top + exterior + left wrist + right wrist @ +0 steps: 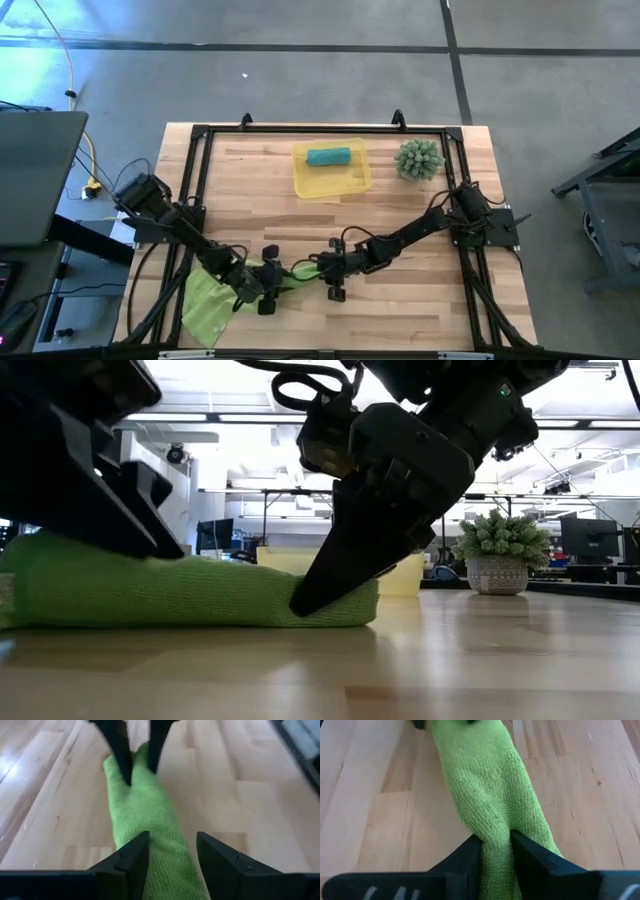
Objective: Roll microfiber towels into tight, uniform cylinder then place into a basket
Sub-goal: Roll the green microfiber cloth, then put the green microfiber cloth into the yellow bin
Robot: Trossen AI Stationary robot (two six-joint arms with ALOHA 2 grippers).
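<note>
Wooden worktop carries partly folded lime-green towel; soft, light, loosens easily; right end effector pinches one end; left end effector wide, straddling middle; grip ends.

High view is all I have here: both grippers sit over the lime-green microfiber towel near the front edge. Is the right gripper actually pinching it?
Observer: Yes. The right gripper is shut on one end of the partly folded lime-green microfiber towel.
Operator: And the left one?
Observer: The left gripper is open, fingers astride the towel's middle.
Operator: Is the towel lifted?
Observer: No; in the low view it lies on the wooden table.
</note>
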